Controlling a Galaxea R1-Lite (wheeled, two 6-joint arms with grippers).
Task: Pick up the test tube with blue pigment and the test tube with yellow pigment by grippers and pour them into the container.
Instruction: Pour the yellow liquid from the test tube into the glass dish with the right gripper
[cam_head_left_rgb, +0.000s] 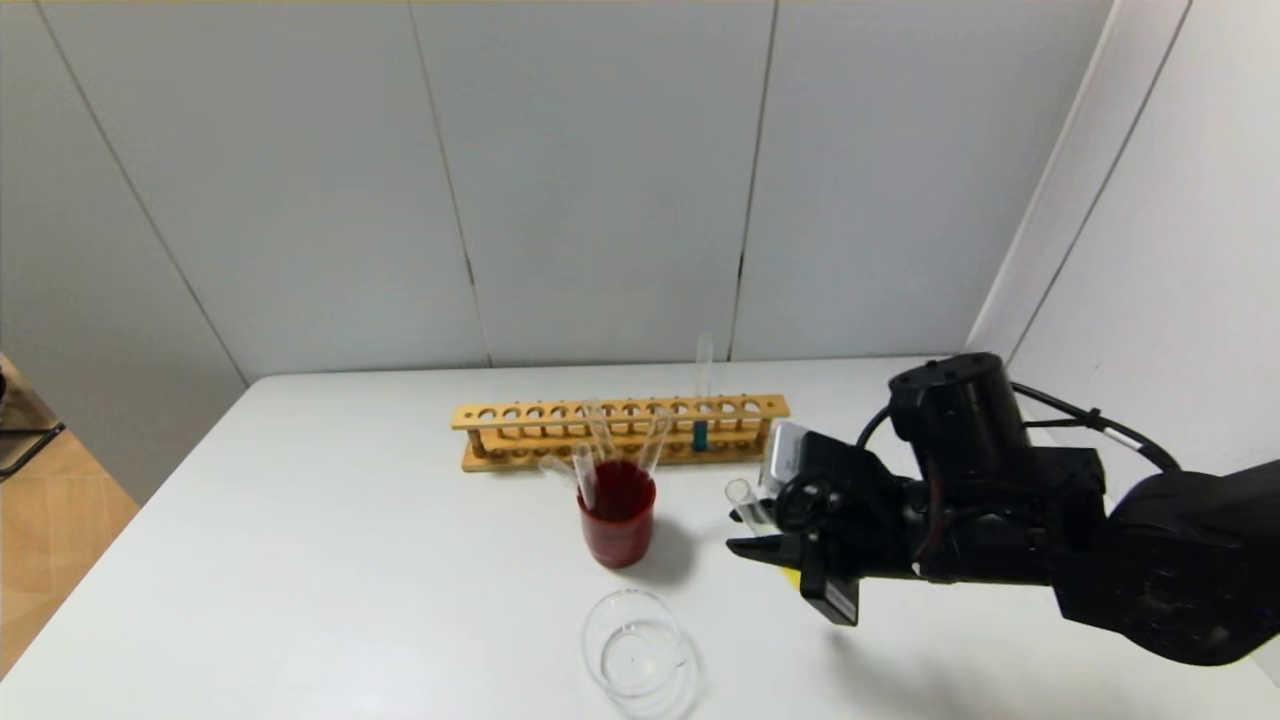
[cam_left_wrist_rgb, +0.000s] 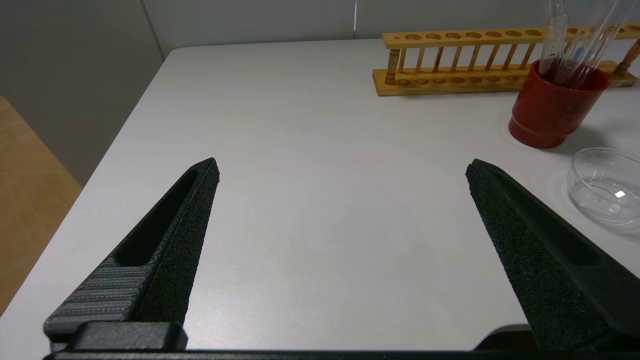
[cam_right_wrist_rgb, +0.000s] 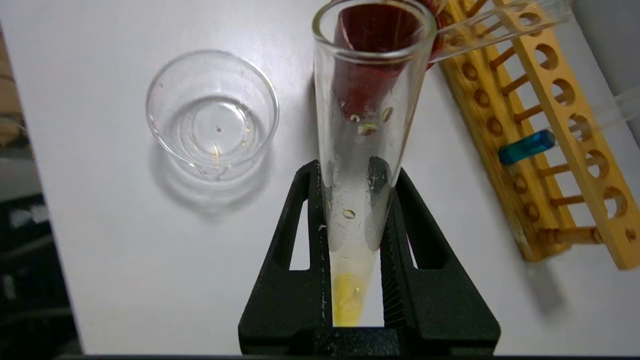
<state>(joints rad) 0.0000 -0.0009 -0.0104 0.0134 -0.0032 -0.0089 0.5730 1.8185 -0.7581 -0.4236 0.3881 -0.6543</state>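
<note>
Right tool (cam_right_wrist_rgb: 357, 200) grips 1 yellow tube (cam_right_wrist_rgb: 367, 125); left tool (cam_left_wrist_rgb: 342, 170) wide; 1 blue tube (cam_head_left_rgb: 700, 434) racked

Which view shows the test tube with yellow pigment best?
The right wrist view: the test tube with yellow pigment fills it, clamped in the right gripper, yellow liquid near the jaws. The head view shows its open end and its yellow bottom on either side of the gripper's fingers. The left wrist view misses it.

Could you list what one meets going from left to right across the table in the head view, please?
Wooden rack's left end → container → test tube with blue pigment → test tube with yellow pigment → right gripper.
</note>
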